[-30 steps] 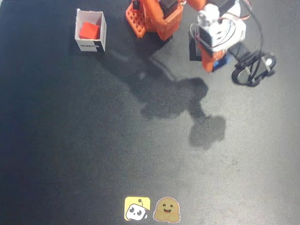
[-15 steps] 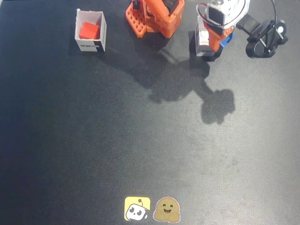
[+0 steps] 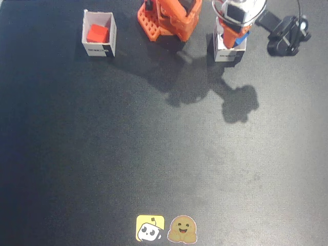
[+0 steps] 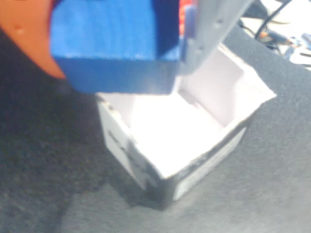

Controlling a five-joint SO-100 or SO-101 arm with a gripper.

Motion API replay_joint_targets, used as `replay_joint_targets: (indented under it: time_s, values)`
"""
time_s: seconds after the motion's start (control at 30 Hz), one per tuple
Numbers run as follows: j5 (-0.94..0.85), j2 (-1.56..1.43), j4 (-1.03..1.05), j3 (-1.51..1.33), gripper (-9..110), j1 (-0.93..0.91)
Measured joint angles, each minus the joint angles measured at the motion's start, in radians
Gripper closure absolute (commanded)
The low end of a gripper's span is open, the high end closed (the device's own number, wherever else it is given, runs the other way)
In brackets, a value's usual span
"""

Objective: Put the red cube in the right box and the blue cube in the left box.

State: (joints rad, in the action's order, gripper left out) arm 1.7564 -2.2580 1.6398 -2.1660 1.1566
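Note:
The red cube (image 3: pixel 97 34) lies inside the right box (image 3: pixel 100 49), which stands at the far left of the fixed view. My gripper (image 3: pixel 237 37) is shut on the blue cube (image 4: pixel 112 43) and holds it just above the open top of the left box (image 3: pixel 229 54), at the far right of the fixed view. In the wrist view the cube hangs over the far-left side of this box (image 4: pixel 204 165), whose white inside is empty. A sliver of the blue cube (image 3: pixel 244 35) shows beside the orange jaw in the fixed view.
The arm's orange base (image 3: pixel 169 18) stands between the two boxes at the far edge. A black clamp-like device (image 3: pixel 287 35) sits right of the left box. Two stickers (image 3: pixel 150 228) (image 3: pixel 183 229) lie at the near edge of the dark mat.

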Motion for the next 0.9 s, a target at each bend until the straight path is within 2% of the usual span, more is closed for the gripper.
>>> replay_joint_targets:
  time_s: [0.43,0.9]
  values:
    - [-0.067,0.012,-0.06,-0.034,92,0.081]
    - [-0.058,-0.028,-0.098,-0.133,92,0.133]
